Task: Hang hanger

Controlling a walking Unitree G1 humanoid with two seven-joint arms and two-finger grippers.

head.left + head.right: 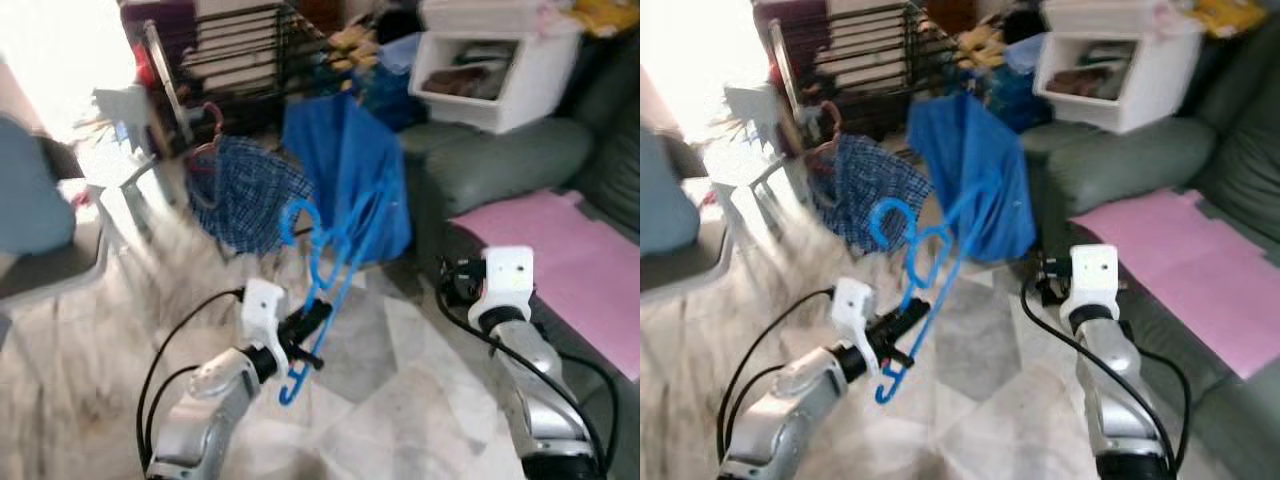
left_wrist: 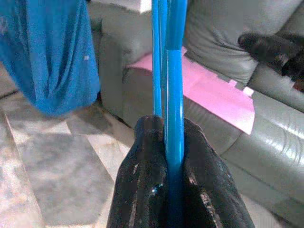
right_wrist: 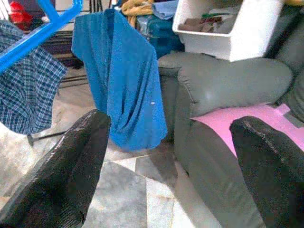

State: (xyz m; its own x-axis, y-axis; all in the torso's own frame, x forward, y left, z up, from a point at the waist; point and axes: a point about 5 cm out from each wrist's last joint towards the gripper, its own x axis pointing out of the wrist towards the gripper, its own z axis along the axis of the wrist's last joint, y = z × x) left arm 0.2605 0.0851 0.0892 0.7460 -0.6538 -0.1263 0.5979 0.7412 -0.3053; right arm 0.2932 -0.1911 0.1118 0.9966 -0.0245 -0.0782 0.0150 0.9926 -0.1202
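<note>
drying rack [image 1: 235, 60]: the landmark, a dark wire frame at the back; a checked garment [image 1: 245, 190] hangs at its near left and a blue shirt [image 1: 345, 175] at its near right, so the free rail looks scarce; which bar is open I cannot tell through the blur
left gripper [image 1: 305, 325]: well in front of the rack, low over the tiled floor [image 1: 400, 400]; its black fingers [image 2: 147, 190] pressed together on the blue plastic hanger [image 1: 320, 270]; one thin bar shows in the pinch
hanger: judged light, stiff and slick; held near the lower bar, hook up and leaning toward the rack; a firm pinch on the straight bar seems right, since thin plastic may swivel or slip
open room: bare floor between gripper and rack; the hanging cloth could snag a hook
right gripper [image 1: 450, 280]: right of the rack's front, beside the grey sofa [image 1: 500, 165]; fingers [image 3: 61, 175] spread wide, holding nothing; sofa arm close, pink sheet [image 1: 560, 260] on the seat
</note>
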